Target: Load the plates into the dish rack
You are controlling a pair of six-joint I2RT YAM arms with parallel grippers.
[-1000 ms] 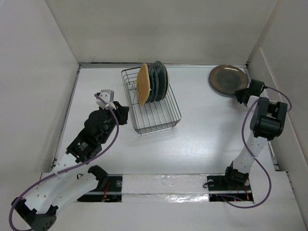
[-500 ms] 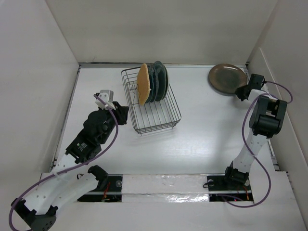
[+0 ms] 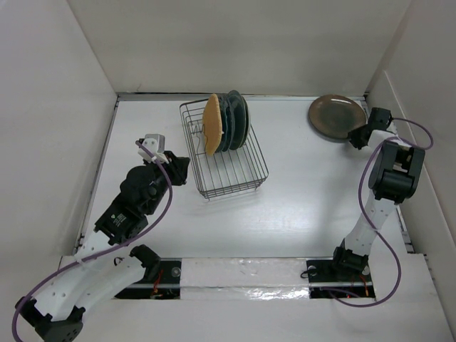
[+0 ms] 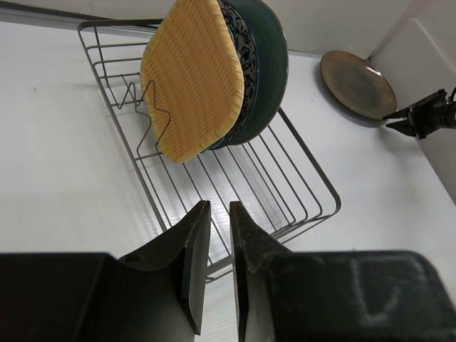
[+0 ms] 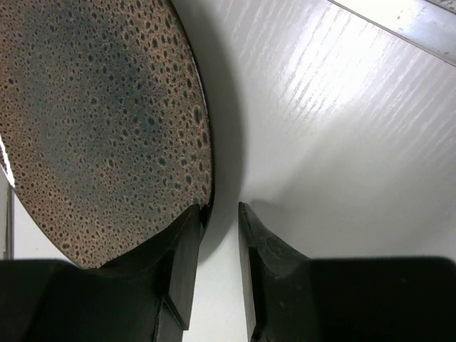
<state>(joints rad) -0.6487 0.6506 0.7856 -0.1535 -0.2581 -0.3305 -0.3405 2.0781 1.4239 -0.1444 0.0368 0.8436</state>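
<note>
One glossy brown plate lies flat in the far right corner of the table, the right gripper slightly parted at its rim, while at least three plates stand on edge in the dish rack, its near half open towards the nearly closed, empty left gripper.

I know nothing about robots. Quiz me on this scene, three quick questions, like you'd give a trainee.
1. True or false: every plate is in the rack.
2. The plate in the rack nearest the left claw is: A the orange plate, B a mint one, C a white one.
3. Fill in: the right claw sits at the rim of the ____ plate.
Key: 1 false; 2 A; 3 brown plate.
</note>
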